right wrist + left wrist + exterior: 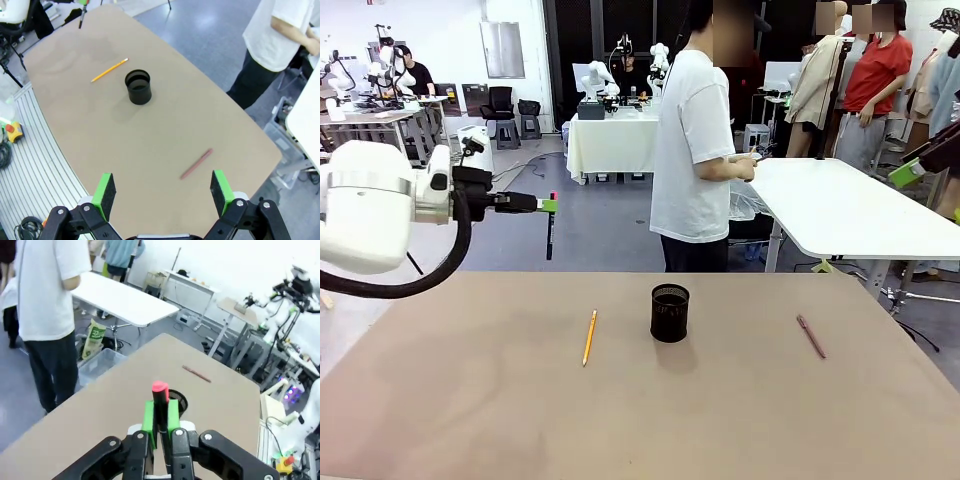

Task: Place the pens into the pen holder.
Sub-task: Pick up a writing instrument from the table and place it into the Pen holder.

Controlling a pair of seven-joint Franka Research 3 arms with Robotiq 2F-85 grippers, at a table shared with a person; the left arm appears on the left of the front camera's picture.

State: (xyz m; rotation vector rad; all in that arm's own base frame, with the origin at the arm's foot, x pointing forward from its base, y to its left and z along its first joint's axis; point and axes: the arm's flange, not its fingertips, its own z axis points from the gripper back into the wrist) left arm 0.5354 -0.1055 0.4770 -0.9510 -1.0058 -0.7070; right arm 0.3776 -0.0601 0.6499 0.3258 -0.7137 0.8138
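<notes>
1. Front view
   - The left arm [380,205] enters from the 9 o'clock edge, which cuts off its upper links. Its wrist is level and points toward 3 o'clock, raised clear of the table [470,400].
   - The left jaws are clamped on the black pen [550,235], which hangs upright with its red end at 12 o'clock.
   - The pen holder [669,312] stands upright near the table's middle.
   - The yellow pencil [589,337] lies flat at 9 o'clock of the holder and the maroon pen [811,336] lies flat at 3 o'clock. Both are well apart from it.

2. Left wrist view
   - The green pads [148,416] press both sides of the black pen [161,410], with its pink-red end uppermost. Its lower length is visible between the fingers.
   - The pen holder [179,400] sits behind the pads, with only part of its rim exposed.
   - The maroon pen [196,374] lies at 1 o'clock of it.

3. Right wrist view
   - The right jaws stand wide apart high above the table [160,130], holding nothing. The bottom edge cuts off the finger bases.
   - The pen holder [138,86] is upright.
   - The pencil [109,70] lies at 10 o'clock of it and the maroon pen [196,164] at 5 o'clock.
   - The black pen [81,19] is small and hard to make out at the 11 o'clock corner.
</notes>
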